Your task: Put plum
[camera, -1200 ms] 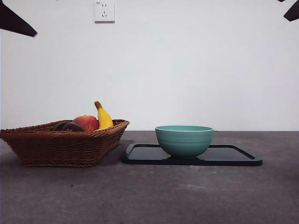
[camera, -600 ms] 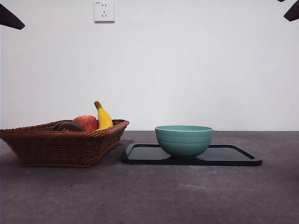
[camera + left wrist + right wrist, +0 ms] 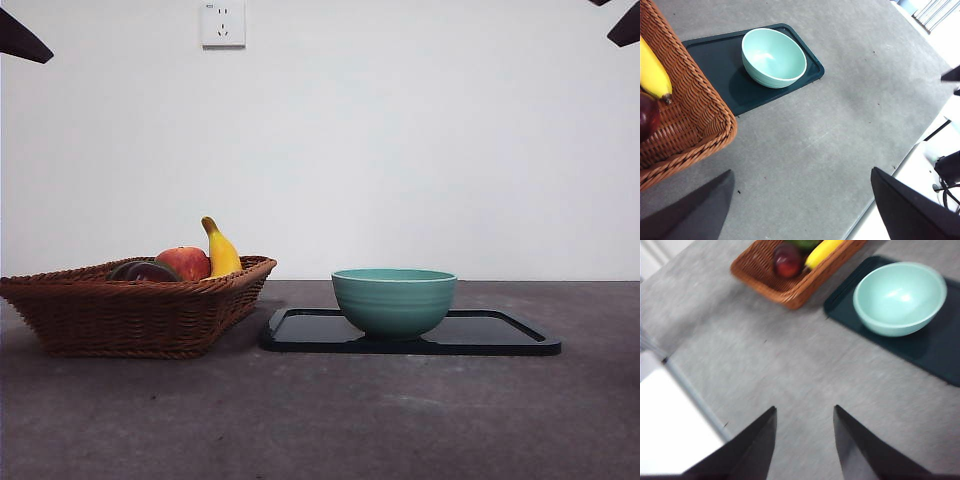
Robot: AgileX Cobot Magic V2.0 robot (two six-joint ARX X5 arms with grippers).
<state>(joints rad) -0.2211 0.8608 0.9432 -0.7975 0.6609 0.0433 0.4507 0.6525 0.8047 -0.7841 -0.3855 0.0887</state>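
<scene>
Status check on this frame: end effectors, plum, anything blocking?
Left end effector open, high over bare table. Right end effector open, also clear. Plum in wicker basket beside banana, untouched. Nothing blocking.

bare table [image 3: 330, 420] up front, bowl [image 3: 394, 300] beside basket [image 3: 130, 310]

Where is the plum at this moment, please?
In the front view, the plum lies in the wicker basket on the left, just left of the red apple and the banana.
</scene>
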